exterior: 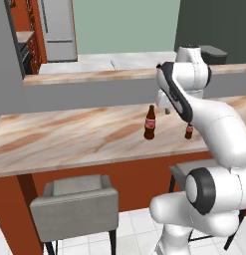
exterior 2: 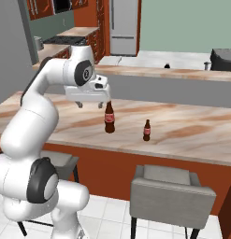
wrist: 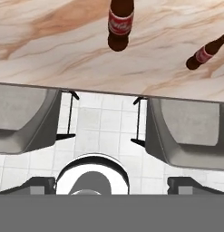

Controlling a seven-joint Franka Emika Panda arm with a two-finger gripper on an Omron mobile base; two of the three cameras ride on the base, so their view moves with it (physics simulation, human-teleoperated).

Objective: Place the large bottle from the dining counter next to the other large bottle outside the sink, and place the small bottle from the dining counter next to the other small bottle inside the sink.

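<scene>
A: Marbled tan-and-cream stone, that's your tabletop (exterior: 69, 134), running long over rust-red panels (exterior 2: 112, 172). Your jaws (exterior 2: 94, 105) hang above it, spread wide apart with nothing between them.

B: Where do the bottles sit from there?

A: The large bottle (exterior 2: 109, 117), dark brown with a red label band, stands upright just beside the jaws and slightly below them, toward the stool side of the stone. The small bottle (exterior 2: 147, 130) stands further off on the same side, apart from the large one. You can see both in the hand view too, the large bottle (wrist: 120, 23) at the top middle and the small bottle (wrist: 205, 53) off to the right.

B: And the floor side?

A: Two grey cushioned stools (exterior: 74, 206) are tucked against the red panels, on white floor tiles (wrist: 102, 124). In the hand view you look straight down between the two seats.

B: What's behind the jaws?

A: A raised grey ledge with a second marbled worktop (exterior 2: 168, 72) beyond it. A small dark thing on that far worktop is too small for you to tell. Past that, a pale green wall (exterior: 124, 25), a steel fridge (exterior 2: 124, 25) and reddish cabinets (exterior: 32, 20).
</scene>
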